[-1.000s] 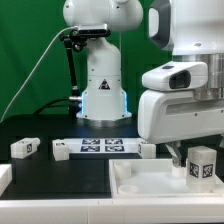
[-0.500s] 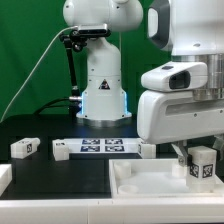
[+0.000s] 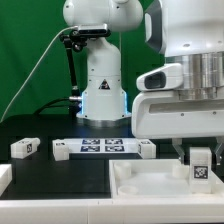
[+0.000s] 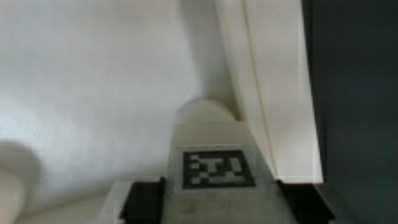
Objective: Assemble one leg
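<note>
- The robot's end effector is clamped on the small white blocky leg with a black-and-white square tag, one black finger pressed on each side
- I think it holds the leg upright so its end can go straight down into the tray
- The leg is over the big white square tray-shaped piece, near the corner on the exterior view's right; I cannot tell if it touches the floor of the tray
- The leg looks like a short white post with flat sides, and its tag faces the camera
- Another small white block with a tag lies on the black tabletop, well apart, beside the flat white marker board
</note>
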